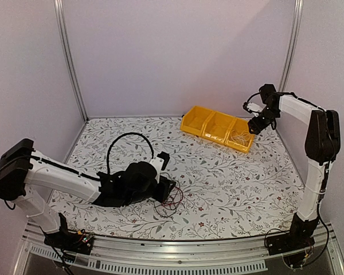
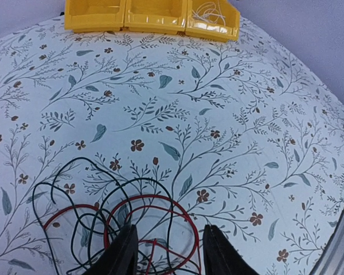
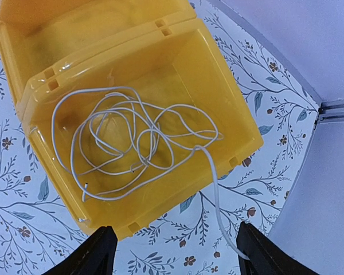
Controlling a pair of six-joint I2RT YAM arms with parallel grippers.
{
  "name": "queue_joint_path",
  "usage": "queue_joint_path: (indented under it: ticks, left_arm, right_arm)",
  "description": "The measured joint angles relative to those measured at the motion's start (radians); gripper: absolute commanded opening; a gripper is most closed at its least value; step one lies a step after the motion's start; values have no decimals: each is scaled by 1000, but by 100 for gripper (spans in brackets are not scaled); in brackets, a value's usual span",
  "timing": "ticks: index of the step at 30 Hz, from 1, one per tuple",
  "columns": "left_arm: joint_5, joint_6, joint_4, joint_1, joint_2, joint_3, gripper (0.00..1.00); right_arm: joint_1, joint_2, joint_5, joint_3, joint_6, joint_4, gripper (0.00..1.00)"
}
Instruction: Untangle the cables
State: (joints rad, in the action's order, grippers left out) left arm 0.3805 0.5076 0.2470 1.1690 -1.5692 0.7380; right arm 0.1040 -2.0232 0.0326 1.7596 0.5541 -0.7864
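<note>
Our right gripper [image 3: 175,260] hangs spread above the yellow bin [image 3: 226,109] holding the white cable [image 3: 140,140]; short of the bin, our left gripper [image 2: 169,255], spread, hovers above the tangle [image 2: 135,215] to grasp it.

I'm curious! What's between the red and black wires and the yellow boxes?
Only bare flowery tablecloth lies between wires and boxes, shown in the left wrist view.

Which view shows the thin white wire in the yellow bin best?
Right wrist: the thin white wire shows distinct loops, one end trailing out of the yellow plastic bin. The other views show only a tiny pale coil.
</note>
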Motion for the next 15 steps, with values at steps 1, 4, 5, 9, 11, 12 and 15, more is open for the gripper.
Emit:
queue_joint_path:
  ticks: [1, 4, 5, 9, 11, 12, 15]
  left_arm:
    - [-1, 0, 0, 1, -2, 0, 40]
    - [-2, 0, -6, 3, -4, 0, 40]
    - [-2, 0, -8, 3, -4, 0, 40]
    - [2, -6, -33, 3, -13, 19, 40]
    - [7, -11, -47, 3, -18, 34, 40]
    - [10, -16, -52, 3, -20, 40, 41]
    - [17, -26, -60, 3, -22, 50, 41]
  right_arm:
    - [-4, 1, 3, -6, 3, 1, 77]
    - [-28, 3, -17, -23, 8, -2, 78]
    - [-36, 6, -26, -29, 7, -1, 78]
    - [-55, 56, -54, -43, 7, -4, 83]
    - [-60, 89, -99, -43, 9, -14, 83]
    - [-60, 105, -128, -40, 14, -28, 81]
    - [-56, 108, -203, -11, 36, -101, 79]
